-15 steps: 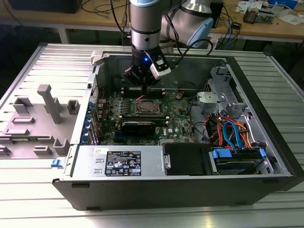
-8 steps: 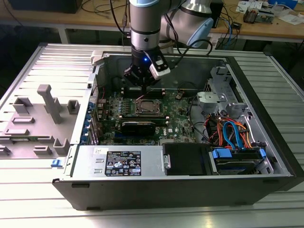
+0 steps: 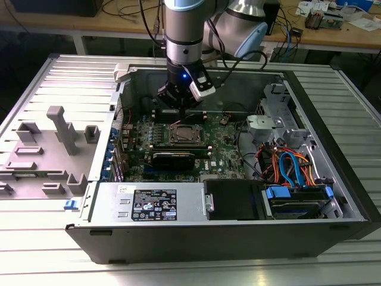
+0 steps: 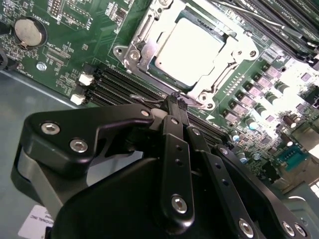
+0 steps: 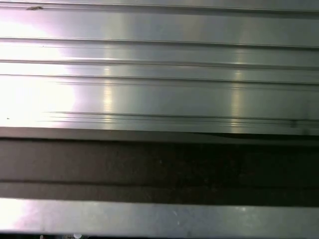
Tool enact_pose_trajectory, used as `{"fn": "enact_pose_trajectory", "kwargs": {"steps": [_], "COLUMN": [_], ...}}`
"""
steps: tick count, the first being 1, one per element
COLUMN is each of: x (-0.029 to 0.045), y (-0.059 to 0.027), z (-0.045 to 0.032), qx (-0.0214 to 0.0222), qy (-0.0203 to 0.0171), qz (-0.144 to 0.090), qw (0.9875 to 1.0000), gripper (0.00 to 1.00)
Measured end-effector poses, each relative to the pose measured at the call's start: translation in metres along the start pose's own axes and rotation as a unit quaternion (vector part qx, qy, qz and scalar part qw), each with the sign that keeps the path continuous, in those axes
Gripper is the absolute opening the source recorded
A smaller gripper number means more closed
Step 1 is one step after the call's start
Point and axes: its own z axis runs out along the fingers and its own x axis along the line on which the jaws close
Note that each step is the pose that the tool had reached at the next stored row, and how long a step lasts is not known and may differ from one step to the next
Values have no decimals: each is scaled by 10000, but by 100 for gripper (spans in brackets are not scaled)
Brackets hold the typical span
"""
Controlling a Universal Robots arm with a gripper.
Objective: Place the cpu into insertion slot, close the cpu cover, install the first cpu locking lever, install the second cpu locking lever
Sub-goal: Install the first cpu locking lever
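Cpu (image 4: 188, 52): seated in the insertion slot (image 3: 186, 134), framed by the cpu cover (image 4: 149, 37), which is laid flat.
Edges: memory slots (image 4: 117, 82) are packed beside the socket (little room is left).
Gripper (image 4: 175, 102): fingertips are pressed together on a thin wire lever (image 4: 144, 99) at the socket's edge.
Arm (image 3: 187, 36): held vertically inside the open computer case (image 3: 333, 167).

Robotics lab: opened computer case (image 3: 333, 196) on ribbed aluminium table (image 3: 36, 250), cable-strewn workbench (image 3: 333, 33) behind.
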Motion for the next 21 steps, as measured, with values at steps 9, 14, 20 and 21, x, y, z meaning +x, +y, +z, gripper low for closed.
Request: {"fn": "enact_pose_trajectory", "kwargs": {"steps": [9,14,20,21], "x": [-72,-97,-136,-143], "y": [0,7,10,10], "z": [33,53,94,102], "qx": [0,0,-1,-3], "qy": [0,0,0,0], "qz": [5,6,6,6], "qw": [10000,10000,10000,10000], "gripper": [11,11,11,11]}}
